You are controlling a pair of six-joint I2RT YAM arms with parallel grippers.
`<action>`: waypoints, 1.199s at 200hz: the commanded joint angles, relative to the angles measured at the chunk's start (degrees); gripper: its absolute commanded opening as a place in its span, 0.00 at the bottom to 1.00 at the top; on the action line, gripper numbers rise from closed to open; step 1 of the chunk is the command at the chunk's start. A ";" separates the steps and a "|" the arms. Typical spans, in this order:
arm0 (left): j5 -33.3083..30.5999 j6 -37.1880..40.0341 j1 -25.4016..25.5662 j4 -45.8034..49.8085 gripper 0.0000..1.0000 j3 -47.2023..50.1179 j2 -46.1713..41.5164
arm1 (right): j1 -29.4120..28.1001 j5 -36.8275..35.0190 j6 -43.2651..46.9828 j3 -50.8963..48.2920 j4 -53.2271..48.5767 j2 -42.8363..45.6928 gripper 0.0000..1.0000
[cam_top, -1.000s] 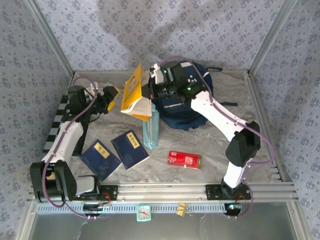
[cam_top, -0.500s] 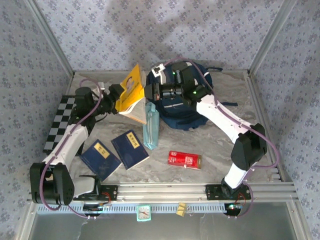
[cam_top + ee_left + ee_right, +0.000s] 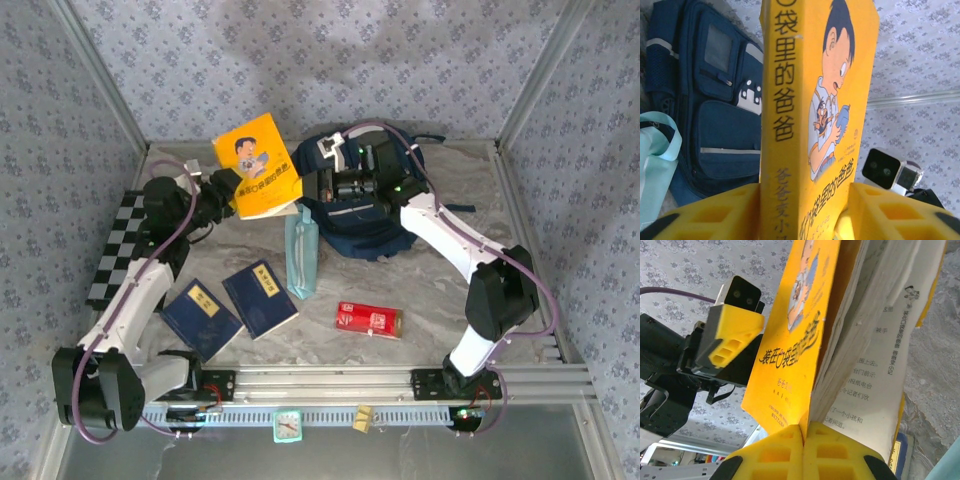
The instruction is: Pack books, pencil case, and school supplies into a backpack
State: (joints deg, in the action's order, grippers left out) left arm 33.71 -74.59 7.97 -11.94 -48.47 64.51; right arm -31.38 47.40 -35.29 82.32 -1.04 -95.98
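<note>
**Yellow book now gripped from both ends**

The yellow book is up in the air at the far side of the table, just left of the backpack. Its cartoon cover is turned up toward the overhead camera.

A second ago the book hung open and edge-on from the right gripper alone, and the left gripper stood off to the left with its jaws wide. Since then the left gripper has moved in and closed round the spine end. Its wrist view shows a finger against each side of the book. The right gripper is clenched on the edge of the front cover only, so the pages fan loose beside it.

This looks like a handover or a regrip, to get the book shut and firmly held before it goes into the bag. Nothing appears to be packed yet:

- Two blue books lie flat side by side at the near left.
- The pencil case lies just beside the backpack's near left corner.
- The red box sits near the centre, apart from everything else.

Whether the backpack's main pocket is unzipped cannot be told, because the right arm covers it.

The tabletop is pale with a marbled pattern and looks smooth. A chessboard runs along its left edge and a metal rail along the near edge. Walls of blue-grey flowered cloth close in the left, far and right sides.
</note>
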 commanded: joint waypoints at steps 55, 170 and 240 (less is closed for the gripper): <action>-0.32 0.64 2.07 -4.22 0.07 -3.10 2.51 | -1.64 -0.92 3.65 1.52 -6.21 0.75 0.19; -1.88 -3.19 6.04 -13.39 0.00 -6.92 7.16 | 3.92 -0.05 -21.02 -5.07 1.74 0.39 1.00; -3.59 -0.62 7.67 -11.90 0.00 -6.38 8.02 | 4.61 4.33 -41.21 -7.38 33.04 -1.98 0.83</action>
State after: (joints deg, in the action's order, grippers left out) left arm 31.29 -77.54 15.51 -19.66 -52.84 73.54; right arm -27.22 49.12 -69.17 75.88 20.62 -98.59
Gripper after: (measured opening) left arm 0.148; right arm 0.873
